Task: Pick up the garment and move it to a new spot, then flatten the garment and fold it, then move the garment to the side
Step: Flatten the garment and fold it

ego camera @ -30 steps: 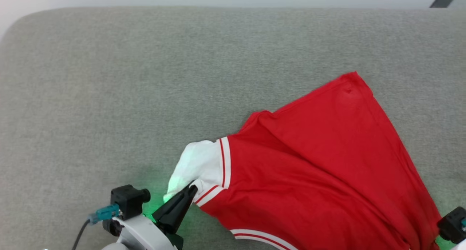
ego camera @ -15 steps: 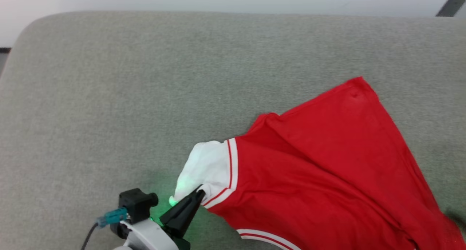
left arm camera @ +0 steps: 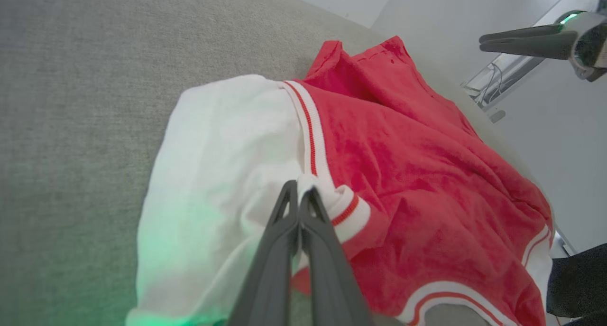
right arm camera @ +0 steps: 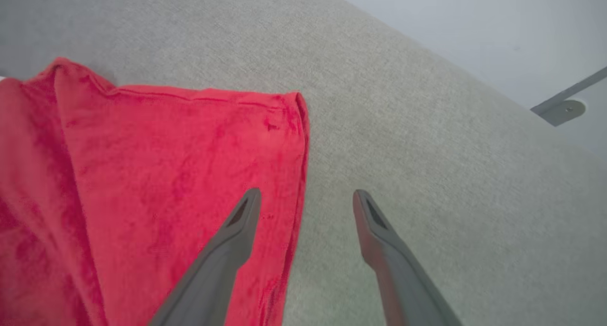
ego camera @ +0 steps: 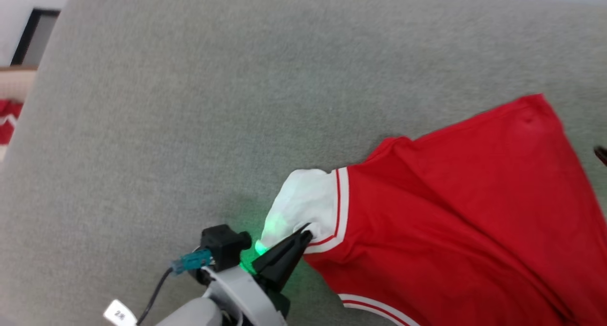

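Rumpled red garment (ego camera: 450,212) on grey cushion (ego camera: 189,103), lower right of head view, white sleeve (ego camera: 303,202) toward bottom centre. Pinched at the sleeve's striped trim (left arm camera: 346,212) by left gripper (ego camera: 303,233), tips pressed together on cloth. Spread wide and holding nothing: right gripper (right arm camera: 307,193), astride the red side edge at frame centre.

Judged step: flattening. Hold the left pinch, close the right on the far corner, draw apart low and evenly.

Left wrist view adds the bunched trim at the tips; right wrist view adds the free corner beside bare cushion.
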`<state>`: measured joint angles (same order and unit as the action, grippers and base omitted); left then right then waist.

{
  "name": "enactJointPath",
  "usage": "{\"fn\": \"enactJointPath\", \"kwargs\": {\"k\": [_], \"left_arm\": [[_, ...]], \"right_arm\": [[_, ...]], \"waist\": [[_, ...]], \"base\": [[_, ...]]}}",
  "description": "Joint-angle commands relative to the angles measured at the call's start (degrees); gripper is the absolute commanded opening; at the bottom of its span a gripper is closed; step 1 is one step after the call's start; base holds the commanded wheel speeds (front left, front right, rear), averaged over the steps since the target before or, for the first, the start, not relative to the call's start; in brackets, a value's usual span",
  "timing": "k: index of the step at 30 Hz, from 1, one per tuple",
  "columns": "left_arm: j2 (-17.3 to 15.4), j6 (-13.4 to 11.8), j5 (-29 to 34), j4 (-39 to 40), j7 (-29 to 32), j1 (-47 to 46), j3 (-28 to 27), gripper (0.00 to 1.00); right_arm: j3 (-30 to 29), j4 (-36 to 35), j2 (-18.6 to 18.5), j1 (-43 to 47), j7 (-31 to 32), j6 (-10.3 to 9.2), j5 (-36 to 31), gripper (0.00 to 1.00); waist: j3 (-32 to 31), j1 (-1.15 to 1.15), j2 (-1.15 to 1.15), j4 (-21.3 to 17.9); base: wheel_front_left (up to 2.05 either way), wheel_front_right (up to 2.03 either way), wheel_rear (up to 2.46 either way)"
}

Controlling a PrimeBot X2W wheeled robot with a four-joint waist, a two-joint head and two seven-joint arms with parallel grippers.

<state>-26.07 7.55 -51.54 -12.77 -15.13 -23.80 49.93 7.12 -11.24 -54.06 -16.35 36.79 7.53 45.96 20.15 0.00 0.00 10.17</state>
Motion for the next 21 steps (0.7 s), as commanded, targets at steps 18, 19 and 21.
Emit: {"fn": "enactJointPath", "kwargs": {"k": [18,19,21], "left_arm": [[2.72,-0.18,-0.46,-1.87,0.04,-3.38,-0.06,0.00],[2.63,-0.18,-0.72,-1.92,0.04,-3.38,-0.22,0.00],[1.92,-0.18,-0.59,-2.09,0.04,-3.95,-0.10,0.00]], "right_arm": [[32.72,26.61,3.90,-29.29,1.25,-0.09,-1.53,0.00],[32.51,27.32,3.88,-29.91,-0.41,-0.10,-1.18,0.00],[32.27,28.52,4.22,-31.25,-3.17,-0.10,-0.77,0.00]], "waist": [[5.68,0.00,0.00,3.92],[5.51,0.00,0.00,3.77],[5.10,0.00,0.00,3.47]], "base": [[0.00,0.00,0.00],[0.00,0.00,0.00],[0.00,0.00,0.00]]}}
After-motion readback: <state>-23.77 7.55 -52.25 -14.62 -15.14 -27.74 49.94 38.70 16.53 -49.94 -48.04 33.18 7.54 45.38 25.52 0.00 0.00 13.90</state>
